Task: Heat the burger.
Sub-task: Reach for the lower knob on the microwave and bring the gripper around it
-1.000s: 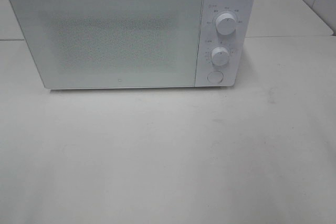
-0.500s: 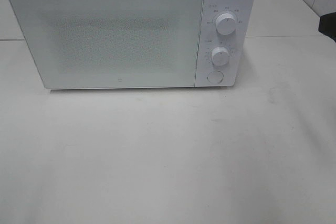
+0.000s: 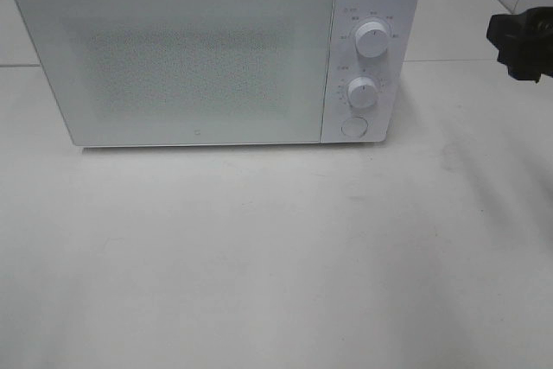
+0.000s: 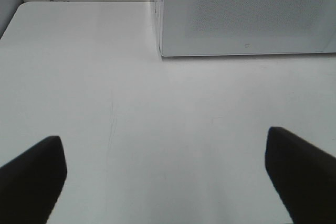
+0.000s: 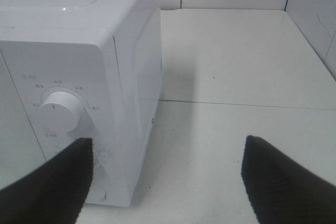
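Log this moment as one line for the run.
microwave: closed | burger: not in view | left jaws: open, empty, over table | right jaws: open, empty, right of microwave

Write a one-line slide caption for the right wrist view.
Open right tool at the control-panel corner of the white microwave, upper dial in view, white table beyond.

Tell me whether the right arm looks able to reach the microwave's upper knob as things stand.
Probably yes. The right tool is open and empty, just off the microwave on its control-panel side. The upper knob shows unobstructed in its wrist view, and nothing stands between them.
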